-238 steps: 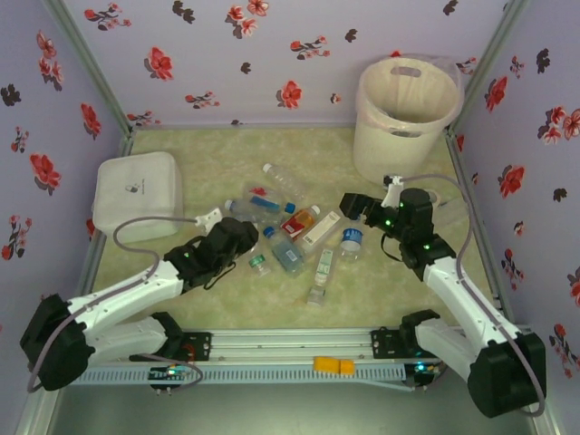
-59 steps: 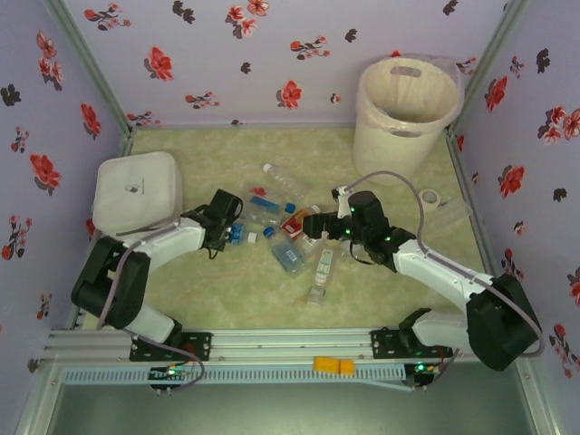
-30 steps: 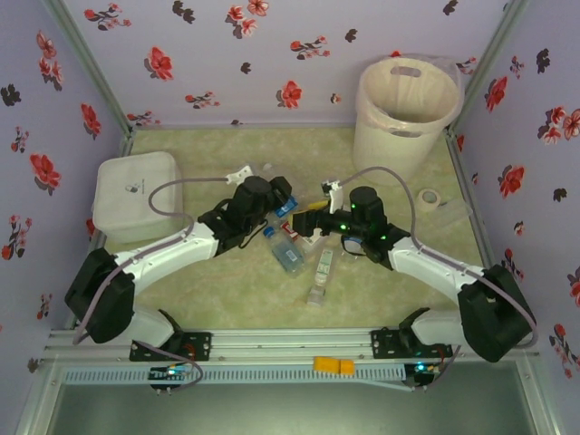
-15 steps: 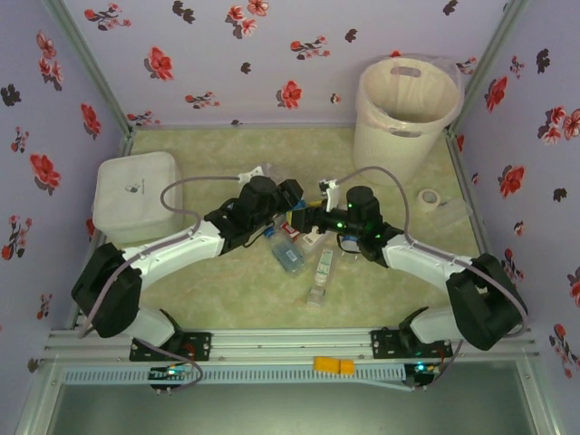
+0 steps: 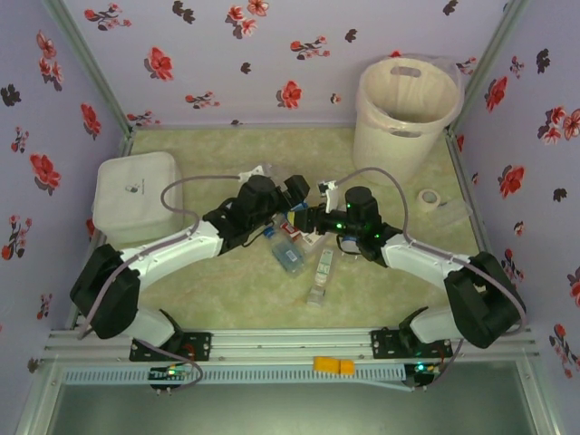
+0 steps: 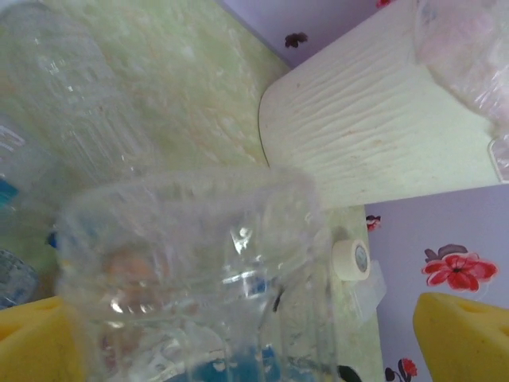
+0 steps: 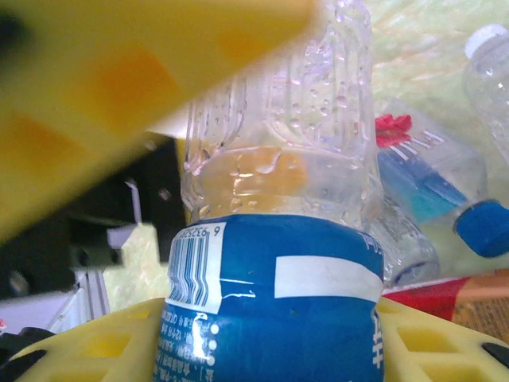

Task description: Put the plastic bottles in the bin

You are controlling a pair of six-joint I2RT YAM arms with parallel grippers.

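While both arms meet over the middle of the worktop [image 5: 227,299], one blue-labelled bottle [image 7: 274,310] sits up off the surface between them. Right fingers [image 5: 306,218]: pressed against the label on both sides, a pinch by the look of it. Left fingers [image 5: 295,188]: spread wide, the pads standing clear of the bottle's transparent body, which sits in the gap just ahead of that wrist camera.

Orientation: the long axis runs straight out from the right fingers, labelled part at the pads, clear ribbed part pointing away from that wrist. Which end carries the cap I cannot tell.

Bin [image 5: 405,113]: upright in the far right corner, well apart from the fingers, to their right and farther back. The right arm is the nearer one, so I judge the carry falls to it, and the left arm should back out first. Other bottles [image 5: 288,258] lie on the worktop below, not yet binned.
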